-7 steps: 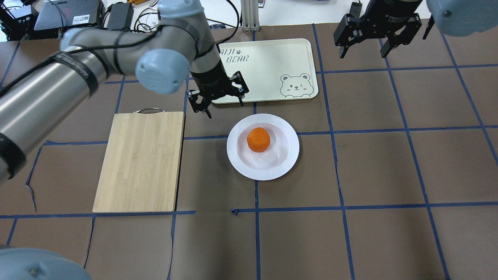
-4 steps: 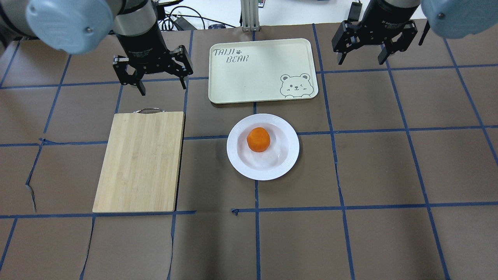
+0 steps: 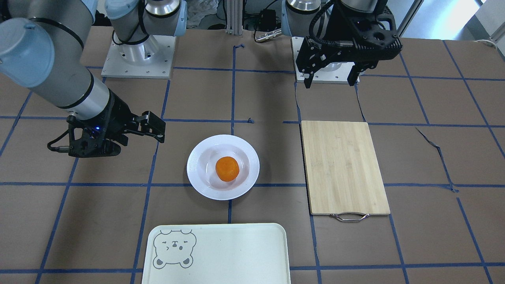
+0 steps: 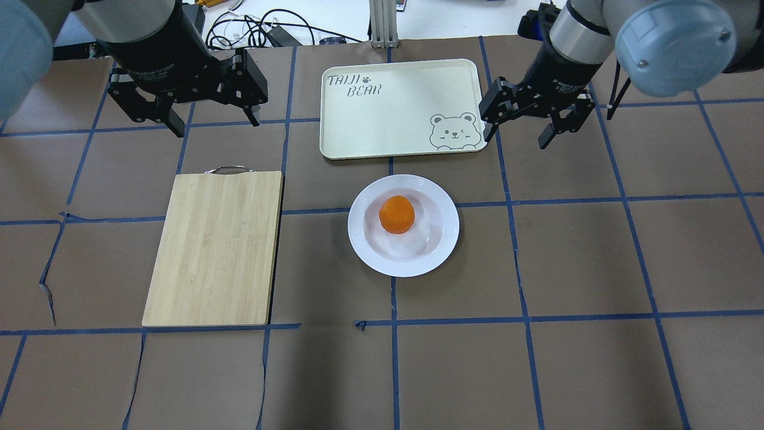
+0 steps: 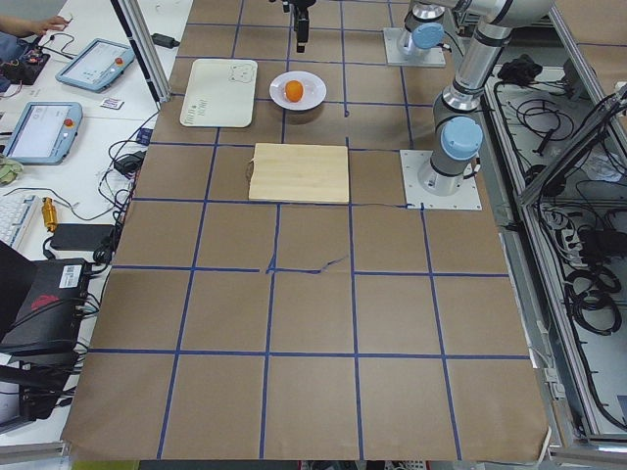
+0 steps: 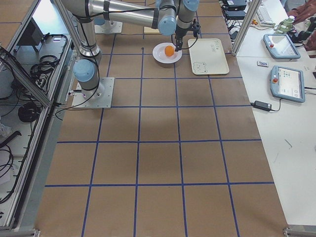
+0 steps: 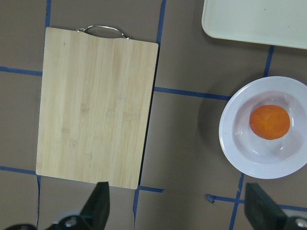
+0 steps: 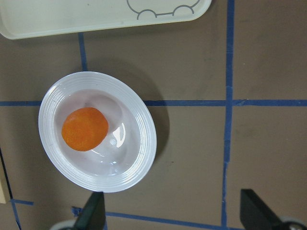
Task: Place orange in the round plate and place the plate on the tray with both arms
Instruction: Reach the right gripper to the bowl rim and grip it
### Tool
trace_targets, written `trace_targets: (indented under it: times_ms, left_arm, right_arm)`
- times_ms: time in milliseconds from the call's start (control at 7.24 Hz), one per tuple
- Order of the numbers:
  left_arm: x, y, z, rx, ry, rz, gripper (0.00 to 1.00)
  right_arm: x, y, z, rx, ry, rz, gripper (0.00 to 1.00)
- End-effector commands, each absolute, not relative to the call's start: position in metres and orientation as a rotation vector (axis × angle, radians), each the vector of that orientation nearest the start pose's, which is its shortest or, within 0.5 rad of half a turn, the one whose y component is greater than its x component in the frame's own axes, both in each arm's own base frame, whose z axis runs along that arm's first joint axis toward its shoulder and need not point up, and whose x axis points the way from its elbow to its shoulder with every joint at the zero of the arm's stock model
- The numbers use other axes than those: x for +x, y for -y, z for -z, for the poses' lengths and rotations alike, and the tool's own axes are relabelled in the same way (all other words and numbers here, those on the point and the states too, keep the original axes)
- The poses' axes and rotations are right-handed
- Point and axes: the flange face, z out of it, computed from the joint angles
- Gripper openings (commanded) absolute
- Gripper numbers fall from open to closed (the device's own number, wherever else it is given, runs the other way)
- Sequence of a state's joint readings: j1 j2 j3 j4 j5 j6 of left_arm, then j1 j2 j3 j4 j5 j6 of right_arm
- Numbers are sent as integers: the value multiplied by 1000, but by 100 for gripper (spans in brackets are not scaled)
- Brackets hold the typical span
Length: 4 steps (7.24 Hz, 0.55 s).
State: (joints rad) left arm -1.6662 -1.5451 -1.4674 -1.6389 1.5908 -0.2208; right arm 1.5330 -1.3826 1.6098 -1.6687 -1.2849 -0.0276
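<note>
On glossy white round plate (image 4: 444,239), small orange (image 4: 397,214), cream rect. tray (image 4: 400,113) nearby

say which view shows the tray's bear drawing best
Overhead exterior: the bear drawing on the tray is whole and upright. Front-facing shows it upside down, right wrist only its edge, side views tiny.

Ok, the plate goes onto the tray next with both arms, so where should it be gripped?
Probably on the wide rim of the plate, at opposite edges: left gripper from its left, right gripper from its right. The rim is bare all round, while the orange sits in the sunken centre.
</note>
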Motion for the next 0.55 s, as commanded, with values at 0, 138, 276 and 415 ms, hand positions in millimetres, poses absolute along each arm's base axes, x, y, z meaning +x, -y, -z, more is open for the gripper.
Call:
trace_targets:
  times_ms: [0, 138, 276, 415]
  left_arm:
    - [-176, 473, -533, -176, -3131, 259, 100]
    - [-175, 478, -538, -148, -3128, 310, 100]
    - [-175, 478, -534, -104, -3128, 293, 100]
    - [-175, 479, -536, -87, -3127, 298, 100]
  right_arm:
    - [158, 536, -324, 60, -2677, -161, 100]
    - [159, 525, -300, 58, -2665, -162, 100]
    - [164, 517, -278, 50, -2612, -113, 100]
    - [165, 500, -252, 53, -2600, -111, 100]
